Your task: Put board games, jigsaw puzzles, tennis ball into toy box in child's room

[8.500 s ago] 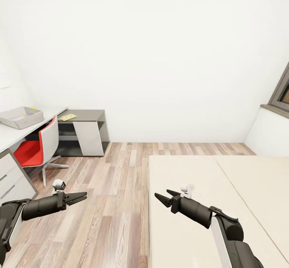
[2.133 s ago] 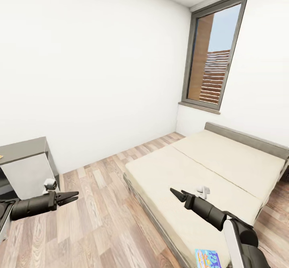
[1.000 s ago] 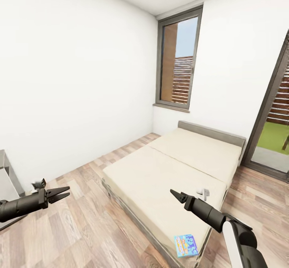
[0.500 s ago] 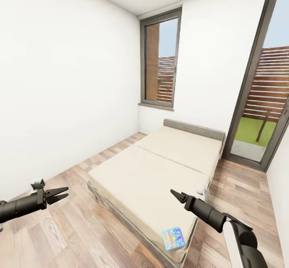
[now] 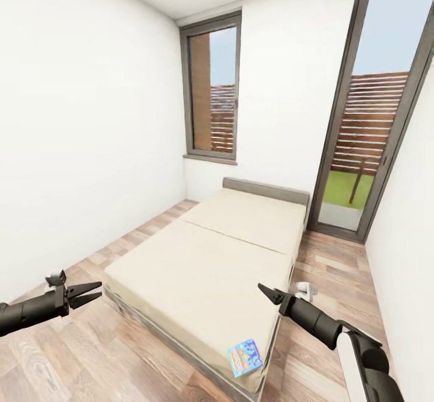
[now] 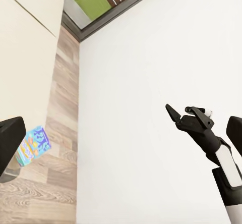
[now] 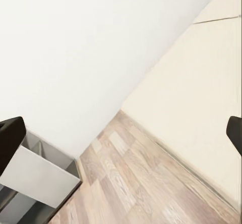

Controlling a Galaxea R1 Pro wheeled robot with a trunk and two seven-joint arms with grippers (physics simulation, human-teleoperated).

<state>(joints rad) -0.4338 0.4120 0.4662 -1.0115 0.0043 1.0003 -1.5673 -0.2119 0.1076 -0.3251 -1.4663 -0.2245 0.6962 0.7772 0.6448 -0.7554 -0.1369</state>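
A light blue board game with an orange logo lies flat on the near right corner of the bed, a long low bed with two beige mattress sections. The left wrist view also catches the board game. My left gripper hangs open over the wood floor, left of the bed. My right gripper is open above the bed's near right edge, well above the board game. Both hold nothing. The table, toy box, jigsaw puzzles and tennis ball are out of view.
White walls close in the narrow room. A tall grey-framed window and a glass door stand behind the bed. Strips of wood floor run on both sides of the bed. A grey and white desk unit appears in the right wrist view.
The camera has swung to the right, so the bed and board game have slid left in the picture and the glass door has come fully into view. Both arms keep their pose.
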